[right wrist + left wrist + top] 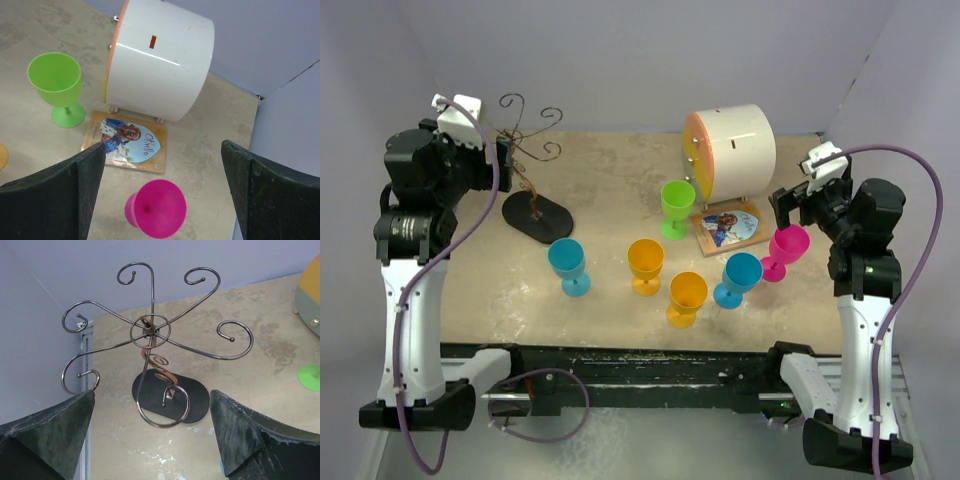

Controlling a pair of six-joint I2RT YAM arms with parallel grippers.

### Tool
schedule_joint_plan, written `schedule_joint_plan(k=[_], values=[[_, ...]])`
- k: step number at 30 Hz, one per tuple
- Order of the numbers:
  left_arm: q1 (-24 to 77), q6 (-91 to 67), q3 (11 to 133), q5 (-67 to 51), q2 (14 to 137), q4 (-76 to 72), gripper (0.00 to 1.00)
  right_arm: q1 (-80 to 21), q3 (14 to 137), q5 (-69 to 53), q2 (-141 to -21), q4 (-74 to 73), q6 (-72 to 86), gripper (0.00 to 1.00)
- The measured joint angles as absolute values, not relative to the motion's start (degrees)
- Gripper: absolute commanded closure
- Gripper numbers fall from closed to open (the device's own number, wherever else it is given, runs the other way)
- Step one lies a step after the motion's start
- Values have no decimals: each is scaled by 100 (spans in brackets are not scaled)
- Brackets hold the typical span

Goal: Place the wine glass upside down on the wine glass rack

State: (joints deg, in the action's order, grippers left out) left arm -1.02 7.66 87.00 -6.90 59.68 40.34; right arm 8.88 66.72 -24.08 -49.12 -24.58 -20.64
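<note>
The wine glass rack [536,214], thin dark wire with curled arms on a black oval base, stands at the back left; it shows from above in the left wrist view [150,331]. My left gripper [505,160] hovers beside and above the rack, open and empty [152,395]. Several plastic wine glasses stand upright on the table. A pink glass [787,248] stands at the right, and my right gripper [788,208] is open high above the table, not touching the pink glass [159,207].
A green glass [677,205] [55,80], two orange glasses [645,263] [687,295] and two blue glasses [567,263] [739,276] stand mid-table. A white cylinder with an orange face [735,150] and an "Othello" card [728,226] lie at the back right.
</note>
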Motion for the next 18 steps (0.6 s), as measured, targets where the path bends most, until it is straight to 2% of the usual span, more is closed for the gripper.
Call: schedule_joint_plan(k=[5, 12, 18], values=[[-102, 744, 9214, -727, 6709, 4191, 7, 888, 6674, -2578, -4941, -2458, -2056, 0], [-102, 657, 9804, -725, 7673, 4259, 28, 888, 6683, -2655, -5041, -2462, -2014, 0], [-102, 637, 10208, -709, 8276, 4259, 41, 888, 6685, -2652, -5111, -2467, -2010, 0]])
